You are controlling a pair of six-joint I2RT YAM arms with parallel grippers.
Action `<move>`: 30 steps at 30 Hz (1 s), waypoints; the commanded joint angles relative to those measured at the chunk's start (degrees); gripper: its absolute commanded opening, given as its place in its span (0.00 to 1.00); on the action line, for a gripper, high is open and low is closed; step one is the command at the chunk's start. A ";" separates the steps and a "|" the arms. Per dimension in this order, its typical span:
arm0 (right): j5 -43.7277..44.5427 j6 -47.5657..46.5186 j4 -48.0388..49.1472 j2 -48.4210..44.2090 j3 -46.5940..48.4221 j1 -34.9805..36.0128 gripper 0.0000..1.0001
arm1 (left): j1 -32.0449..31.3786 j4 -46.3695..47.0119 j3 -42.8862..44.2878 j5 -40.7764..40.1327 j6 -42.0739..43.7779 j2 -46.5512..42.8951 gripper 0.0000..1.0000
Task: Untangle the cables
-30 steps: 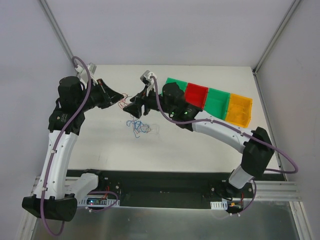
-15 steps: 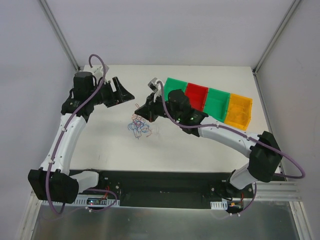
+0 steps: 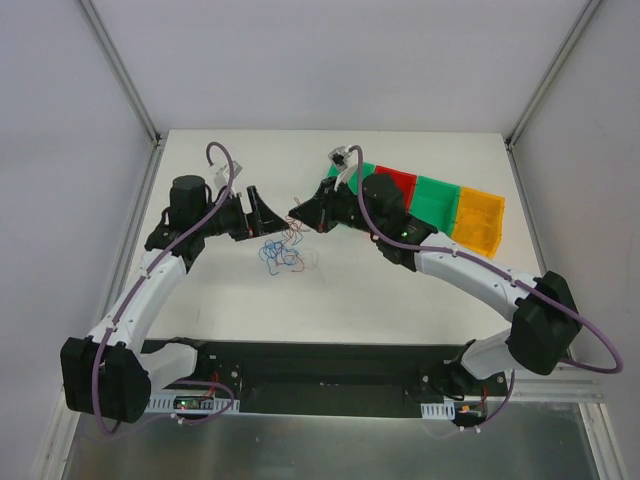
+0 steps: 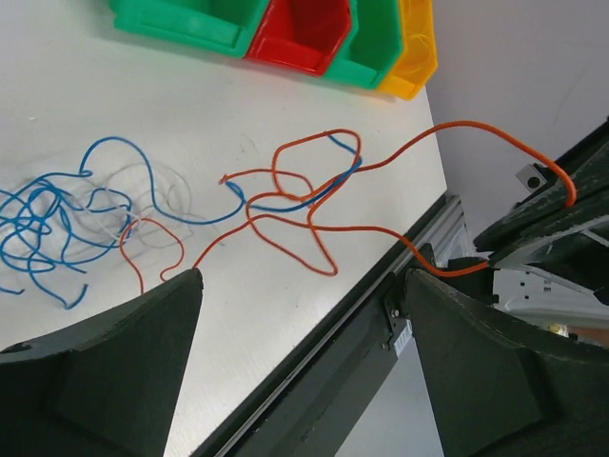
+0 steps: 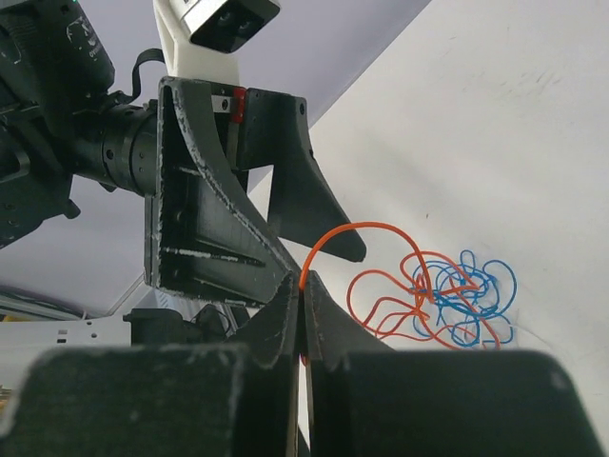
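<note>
Cables [image 3: 280, 250] lie loosely heaped on the desk [image 3: 400, 290] between the arms, and the job looks barely begun: one orange strand [image 4: 304, 205] is partly drawn out yet loops through the blue knot [image 4: 57, 214], whose strand count I cannot tell. The right end effector [image 5: 300, 286] is clamped partway along the orange strand; the left end effector [image 4: 303, 274] gapes wide, holding nothing. Beside them stand four bins [image 3: 480, 215]: two green, one red, one yellow.
</note>
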 commanded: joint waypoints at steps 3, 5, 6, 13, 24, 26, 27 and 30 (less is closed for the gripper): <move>-3.42 4.24 5.88 -3.61 -0.50 0.22 0.01 | -5.13 5.14 1.06 -1.68 0.94 -0.78 0.98; -4.30 5.03 6.76 -4.58 -0.94 0.13 0.01 | -6.36 5.22 1.85 -3.88 0.85 0.89 0.99; -4.65 5.56 7.46 -4.93 -1.29 0.22 0.01 | -6.45 5.22 2.38 -4.67 0.50 1.77 0.99; -7.29 9.60 12.03 -8.88 -3.32 0.30 0.01 | -7.95 4.44 6.16 -6.26 -0.47 10.64 0.95; -8.35 11.37 14.07 -20.74 -4.90 0.39 0.01 | -6.99 0.83 8.10 -11.62 -2.14 27.43 0.78; -8.00 9.53 11.70 -23.64 -2.98 0.30 0.01 | -6.19 0.57 7.57 -12.50 -2.75 30.06 0.77; -7.56 8.39 9.77 -24.87 -1.49 0.30 0.01 | -5.75 0.39 7.22 -12.33 -3.28 31.12 0.77; -5.28 3.74 3.36 -28.83 2.21 0.22 0.01 | -4.79 -0.83 6.16 -15.91 -2.58 32.27 0.76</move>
